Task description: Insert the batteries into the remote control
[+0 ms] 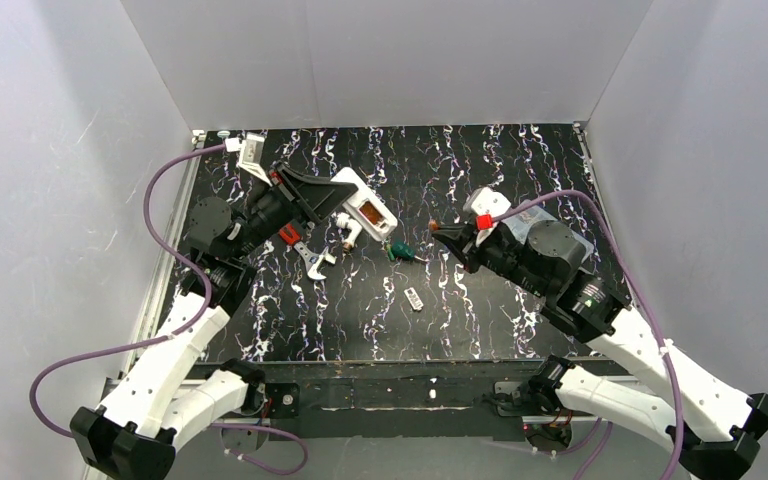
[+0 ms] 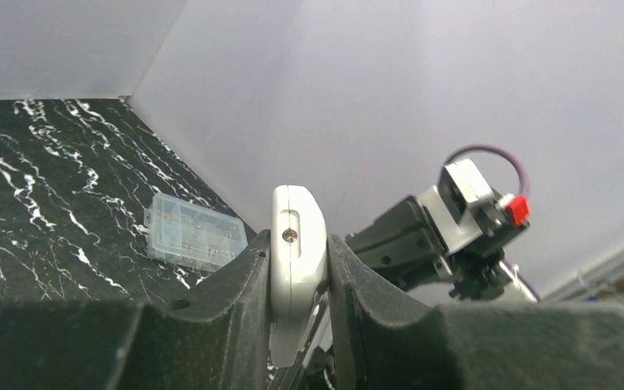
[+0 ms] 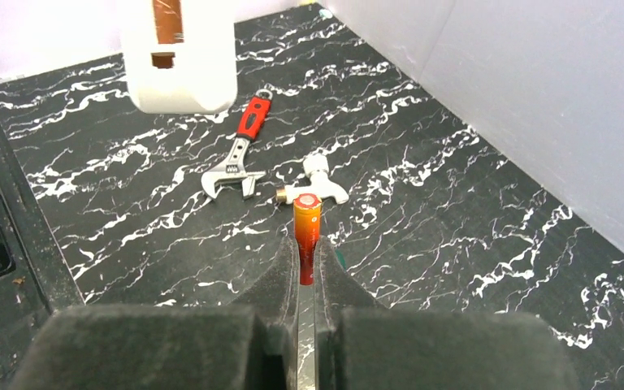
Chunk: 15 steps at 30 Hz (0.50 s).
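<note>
**Battery in hand, not yet seated**

The left gripper is clenched on the slim white plastic remote control, held above the black marbled tabletop. The right gripper pinches a slender red-orange battery, apart from the remote's bay. Something orange shows inside the bay, but I cannot tell whether it is a loaded cell.

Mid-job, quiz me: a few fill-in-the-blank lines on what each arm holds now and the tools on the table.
1. The left jaws are shut on the white ____.
2. The right jaws are shut on an orange ____.
3. The wrench lying on the table has a ____ handle.
Missing words: remote control; battery; red.
</note>
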{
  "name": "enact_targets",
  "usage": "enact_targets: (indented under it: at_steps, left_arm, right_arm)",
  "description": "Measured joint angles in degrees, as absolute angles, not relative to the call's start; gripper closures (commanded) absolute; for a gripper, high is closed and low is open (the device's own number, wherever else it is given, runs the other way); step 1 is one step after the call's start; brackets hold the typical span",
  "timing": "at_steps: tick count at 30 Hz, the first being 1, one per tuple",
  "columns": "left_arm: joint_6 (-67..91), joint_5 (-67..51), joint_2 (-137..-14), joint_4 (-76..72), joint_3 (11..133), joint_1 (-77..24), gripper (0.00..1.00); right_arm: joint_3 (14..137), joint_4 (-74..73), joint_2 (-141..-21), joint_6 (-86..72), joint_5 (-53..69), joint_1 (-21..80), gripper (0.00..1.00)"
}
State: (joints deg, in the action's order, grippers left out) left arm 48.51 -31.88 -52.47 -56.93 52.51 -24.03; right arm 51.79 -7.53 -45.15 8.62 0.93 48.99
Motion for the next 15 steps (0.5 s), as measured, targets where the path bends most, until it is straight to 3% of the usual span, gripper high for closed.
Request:
enact_targets:
  at_steps: [7, 15]
  left_arm:
    - [53.6, -23.9, -51.6, -53.2, 52.1, -24.1, 1.0]
    - [54.3, -23.0, -51.6, -50.7, 52.1, -24.1, 1.0]
  right_arm:
    - [53.0, -7.6, -43.3, 10.9, 3.2, 49.0, 0.99]
    - [52.6, -7.1, -39.0, 18.2, 13.2, 49.0, 0.99]
